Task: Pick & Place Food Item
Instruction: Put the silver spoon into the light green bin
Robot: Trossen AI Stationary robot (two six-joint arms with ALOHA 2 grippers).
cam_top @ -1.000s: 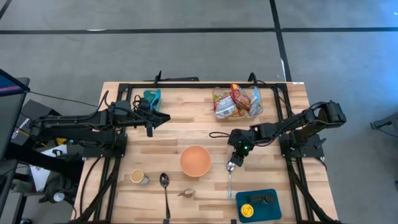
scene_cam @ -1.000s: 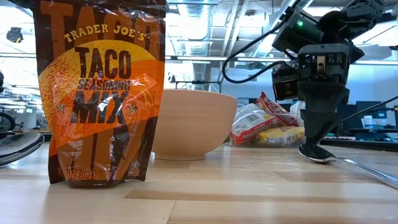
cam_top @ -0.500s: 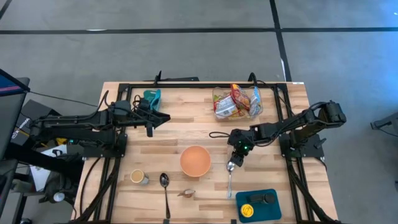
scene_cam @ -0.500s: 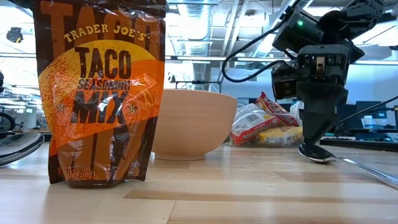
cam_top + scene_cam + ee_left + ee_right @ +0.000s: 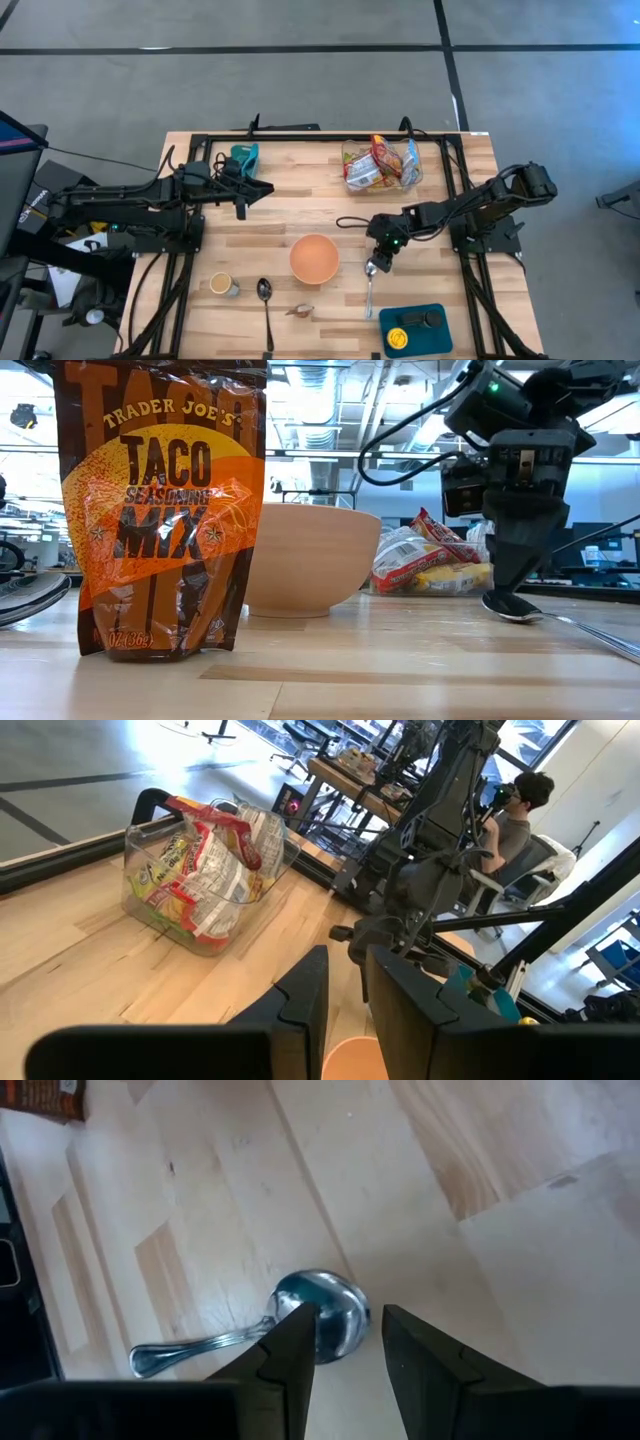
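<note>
standing closest to the low camera, a taco seasoning mix pouch rises upright on the counter, with the peach bowl just behind it. the high view shows the pouch only as a small brown shape near the counter's front edge, beside a spoon and a small cup.

the right arm reaches in from the counter's right side, elbow bent, its pincer pointing down at a slant over the bowl end of a second spoon that lies to the right of the bowl. in the low view the fingertips hang just above the spoon's bowl; contact cannot be confirmed. the right wrist view looks down past both fingers at the shiny spoon bowl sitting under the narrow gap between them, the handle running off to one side; the fingers stand narrowly apart and hold nothing.

a teal tray sits at the front right corner.

the left arm lies stretched along the counter's left half, its pincer level and pointing toward the middle, fingers close together with a slim gap, empty. its wrist view alone shows a person seated in the room beyond.

farthest back, a clear container of snack packets sits near the rear edge.
</note>
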